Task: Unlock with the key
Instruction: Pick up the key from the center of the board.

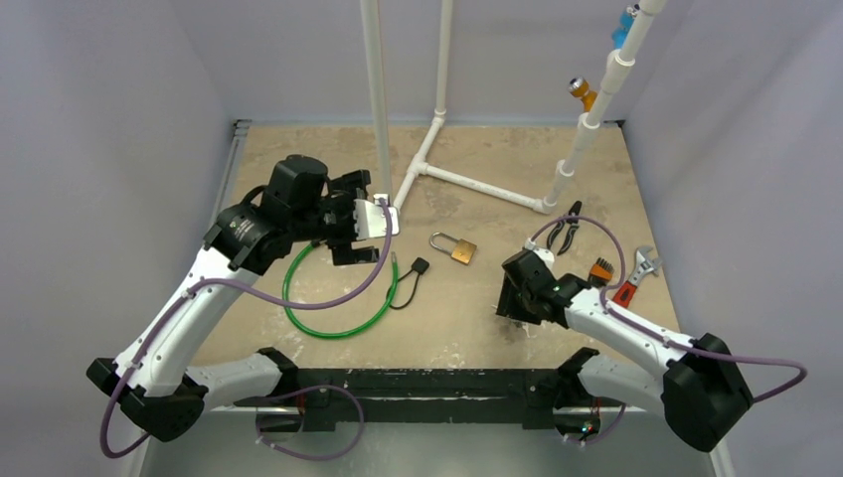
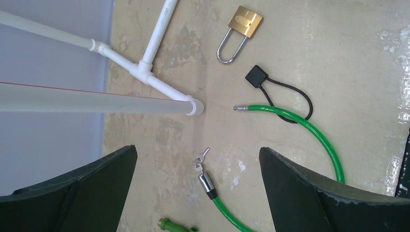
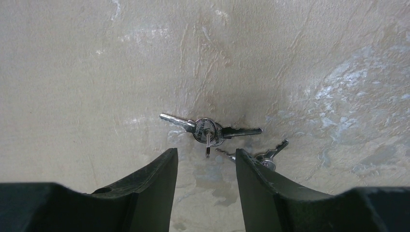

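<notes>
A bunch of silver keys (image 3: 209,130) on a small ring lies flat on the table, just past the tips of my right gripper (image 3: 206,157). The jaws stand partly apart, nothing is between them, and the ring hangs close to the gap. A second key (image 3: 270,153) peeks out beside the right finger (image 3: 249,174). The brass padlock (image 1: 454,247) lies with its shackle closed mid-table, left of the right gripper (image 1: 517,298). My left gripper (image 2: 197,149) hovers wide open over the metal end (image 2: 207,184) of a green cable lock, where small keys (image 2: 201,159) hang.
The green cable loop (image 1: 338,303) and a black cable lock (image 1: 419,266) lie left of the padlock. A white pipe frame (image 1: 467,184) stands at the back. Pliers (image 1: 567,229), a wrench (image 1: 644,266) and a red-handled tool (image 1: 624,292) lie at the right.
</notes>
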Tool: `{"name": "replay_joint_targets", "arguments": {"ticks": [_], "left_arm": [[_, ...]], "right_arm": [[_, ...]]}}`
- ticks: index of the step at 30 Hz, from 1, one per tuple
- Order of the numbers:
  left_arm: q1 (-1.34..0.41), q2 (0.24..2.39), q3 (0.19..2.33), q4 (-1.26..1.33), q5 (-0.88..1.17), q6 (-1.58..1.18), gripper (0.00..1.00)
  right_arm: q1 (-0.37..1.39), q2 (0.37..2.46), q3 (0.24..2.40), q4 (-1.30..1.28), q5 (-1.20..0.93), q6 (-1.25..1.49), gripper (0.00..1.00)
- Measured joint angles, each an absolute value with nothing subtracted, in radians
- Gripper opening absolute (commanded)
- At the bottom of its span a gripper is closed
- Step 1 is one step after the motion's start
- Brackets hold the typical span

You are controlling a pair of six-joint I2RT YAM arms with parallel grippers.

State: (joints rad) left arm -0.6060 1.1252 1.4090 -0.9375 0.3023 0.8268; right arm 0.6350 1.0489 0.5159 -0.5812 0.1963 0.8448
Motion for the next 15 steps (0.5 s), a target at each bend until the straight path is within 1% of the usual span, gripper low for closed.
{"name": "replay_joint_targets", "arguments": {"ticks": [2, 8, 11, 15], "left_arm": [[-0.609, 1.122, 1.406, -0.937, 0.302, 0.827, 1.0], [-0.61, 1.116, 1.394, -0.937, 0.302, 0.826, 1.0], [-0.61, 1.116, 1.393, -0.937, 0.302, 0.826, 1.0], [-0.611, 1.114, 1.386, -0.935, 0.302, 0.826, 1.0]], "right_arm": [[0.635, 1.063, 0.516, -0.576, 0.202, 0.845, 0.44], [0.635, 1.092, 0.516, -0.559, 0.219, 0.847, 0.32], [0.635, 1.093, 0.516, -0.553, 0.221, 0.849, 0.28], [0.635, 1.096, 0.52, -0.552, 0.228, 0.849, 0.19]]}}
